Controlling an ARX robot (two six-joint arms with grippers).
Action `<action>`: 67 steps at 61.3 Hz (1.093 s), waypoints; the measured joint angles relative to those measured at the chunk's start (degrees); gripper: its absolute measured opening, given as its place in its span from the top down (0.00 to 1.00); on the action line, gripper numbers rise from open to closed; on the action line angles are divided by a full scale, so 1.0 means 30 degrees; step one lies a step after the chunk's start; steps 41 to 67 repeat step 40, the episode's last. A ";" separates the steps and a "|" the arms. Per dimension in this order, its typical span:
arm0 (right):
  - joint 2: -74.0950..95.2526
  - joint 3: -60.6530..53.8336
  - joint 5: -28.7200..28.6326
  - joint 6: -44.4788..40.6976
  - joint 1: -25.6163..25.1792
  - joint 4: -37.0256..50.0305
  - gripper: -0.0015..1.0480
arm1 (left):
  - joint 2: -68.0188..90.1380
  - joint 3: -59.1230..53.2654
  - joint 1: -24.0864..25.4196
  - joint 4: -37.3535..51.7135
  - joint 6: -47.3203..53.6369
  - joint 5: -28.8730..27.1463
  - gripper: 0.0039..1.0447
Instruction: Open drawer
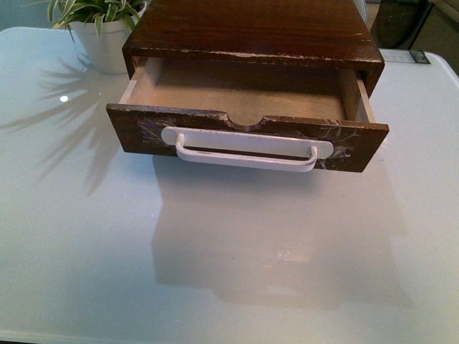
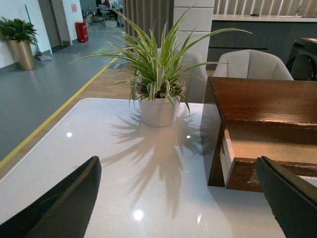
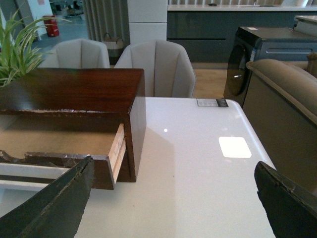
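Observation:
The dark brown drawer (image 1: pixel 136 129) stands pulled out of its wooden case (image 1: pixel 251 32) in the front view, its bare inside showing. A long white bar handle (image 1: pixel 247 150) runs across its scratched front, below a semicircular notch. Neither arm shows in the front view. My left gripper (image 2: pixel 181 198) is open over the white table, left of the drawer (image 2: pixel 247 173), holding nothing. My right gripper (image 3: pixel 173 198) is open too, over the table to the right of the drawer (image 3: pixel 74 161), its dark fingers (image 3: pixel 287 203) wide apart and empty.
A potted spider plant (image 2: pixel 158 106) stands on the glossy white table (image 1: pixel 229 258) at the case's back left. Grey chairs (image 3: pixel 158 67) sit behind the table, a sofa arm (image 3: pixel 282 99) to the right. A small label (image 3: pixel 212 102) lies at the table's far right edge.

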 joint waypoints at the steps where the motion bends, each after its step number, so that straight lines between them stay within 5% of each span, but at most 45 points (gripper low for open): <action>1: 0.0000 0.0000 0.0000 0.0000 0.0000 0.0000 0.09 | 0.0000 0.0000 0.0000 0.0000 0.0000 0.0000 0.07; 67: 0.0000 0.0000 0.0000 -0.0007 0.0000 0.0000 0.09 | 0.0000 0.0000 0.0000 0.0000 0.0007 0.0000 0.08</action>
